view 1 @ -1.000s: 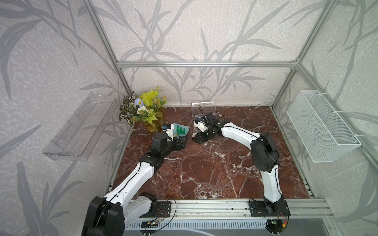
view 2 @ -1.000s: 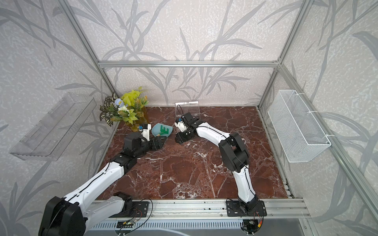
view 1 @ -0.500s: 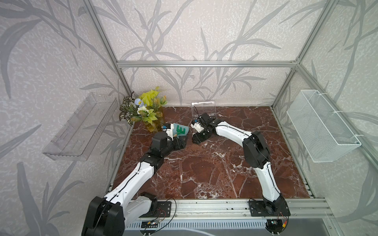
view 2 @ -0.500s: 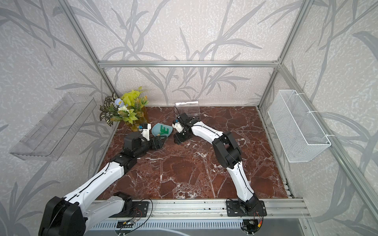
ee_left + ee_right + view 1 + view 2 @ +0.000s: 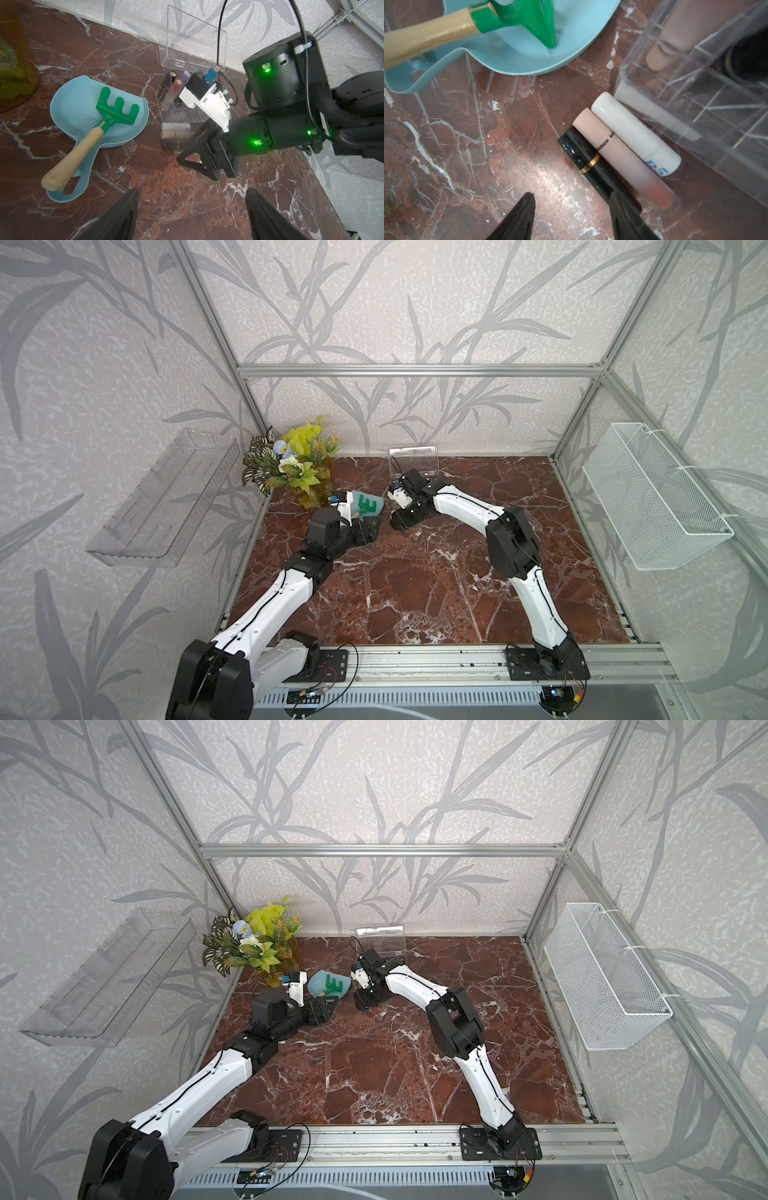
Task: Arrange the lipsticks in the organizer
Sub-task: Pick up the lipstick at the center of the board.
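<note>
Three lipsticks lie side by side on the marble against the organizer (image 5: 695, 99): a black one with a gold band (image 5: 583, 153), a beige one (image 5: 608, 147) and a white one (image 5: 631, 133). My right gripper (image 5: 572, 196) hovers low over them, open; one finger covers the black tube's end and bare marble shows in the gap. The organizer (image 5: 182, 108) has its clear lid up, with a few lipsticks (image 5: 177, 85) standing in its cells. My left gripper (image 5: 192, 193) is open and empty, a little in front of the right gripper (image 5: 401, 522).
A blue dustpan (image 5: 83, 116) with a green rake (image 5: 116, 108) lies just left of the lipsticks. A vase of plants (image 5: 291, 460) stands at the back left. A clear wall tray (image 5: 166, 497) and a white mesh basket (image 5: 652, 497) hang on the side walls.
My right arm has swung a little to the left and its gripper has come lower toward the lying lipsticks. The left arm has not moved.
</note>
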Robot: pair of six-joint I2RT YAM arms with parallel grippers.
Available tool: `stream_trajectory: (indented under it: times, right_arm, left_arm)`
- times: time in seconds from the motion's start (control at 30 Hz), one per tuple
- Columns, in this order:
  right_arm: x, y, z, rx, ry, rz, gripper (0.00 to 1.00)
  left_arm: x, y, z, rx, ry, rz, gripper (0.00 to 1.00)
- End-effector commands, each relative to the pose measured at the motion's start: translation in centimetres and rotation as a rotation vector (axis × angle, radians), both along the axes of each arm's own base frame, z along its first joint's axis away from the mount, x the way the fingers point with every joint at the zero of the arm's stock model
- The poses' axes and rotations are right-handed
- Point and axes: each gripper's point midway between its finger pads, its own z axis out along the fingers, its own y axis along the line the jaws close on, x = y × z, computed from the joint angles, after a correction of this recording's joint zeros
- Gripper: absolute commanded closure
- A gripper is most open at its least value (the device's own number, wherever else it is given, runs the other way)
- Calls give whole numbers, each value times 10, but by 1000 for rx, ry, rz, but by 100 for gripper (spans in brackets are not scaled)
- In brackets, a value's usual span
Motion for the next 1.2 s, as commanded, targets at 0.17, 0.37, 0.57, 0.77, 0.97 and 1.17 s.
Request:
stream_trajectory:
  times: [0.17, 0.37, 0.57, 0.77, 0.97, 1.17]
  right_arm:
    - [0, -4, -9, -49, 26, 1, 38]
    - [-2, -4, -11, -52, 39, 2, 38]
    - [-1, -3, -16, -68, 61, 7, 38]
    - [0, -3, -19, -77, 66, 7, 38]
    - [-3, -2, -19, -81, 79, 15, 38]
    - [-17, -3, -13, -100, 80, 27, 42]
  left_arm:
    - [2, 7, -4, 29, -10, 29, 18]
    - [2, 9, -3, 32, -15, 41, 18]
    - [2, 10, -2, 30, -17, 45, 18]
    - [1, 10, -3, 31, -15, 48, 18]
    - [0, 11, -2, 34, -19, 52, 18]
    - [-1, 13, -2, 40, -20, 60, 18]
